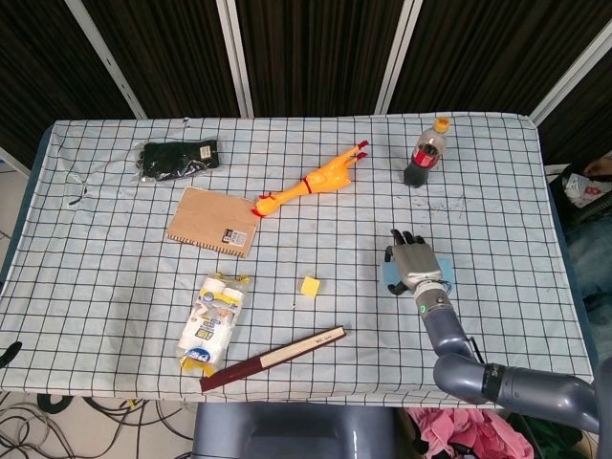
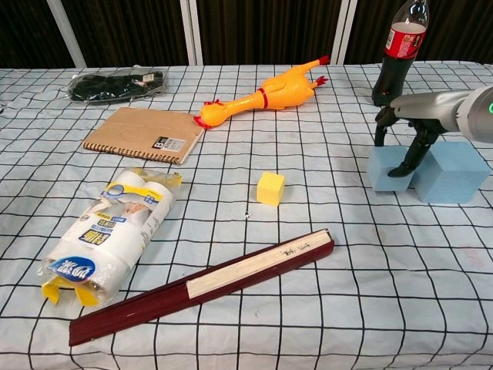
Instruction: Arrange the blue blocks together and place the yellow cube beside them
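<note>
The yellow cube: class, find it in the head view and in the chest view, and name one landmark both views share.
Head view: the yellow cube lies on the checked cloth a little below centre, left of the right hand.
Chest view: the yellow cube sits near the middle.
Shared landmark: the closed fan lies just in front of the cube, nearer the robot, in both.

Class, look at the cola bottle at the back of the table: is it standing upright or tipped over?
Upright. The cola bottle stands on its base on the table, neck pointing up, behind the right hand.
</note>
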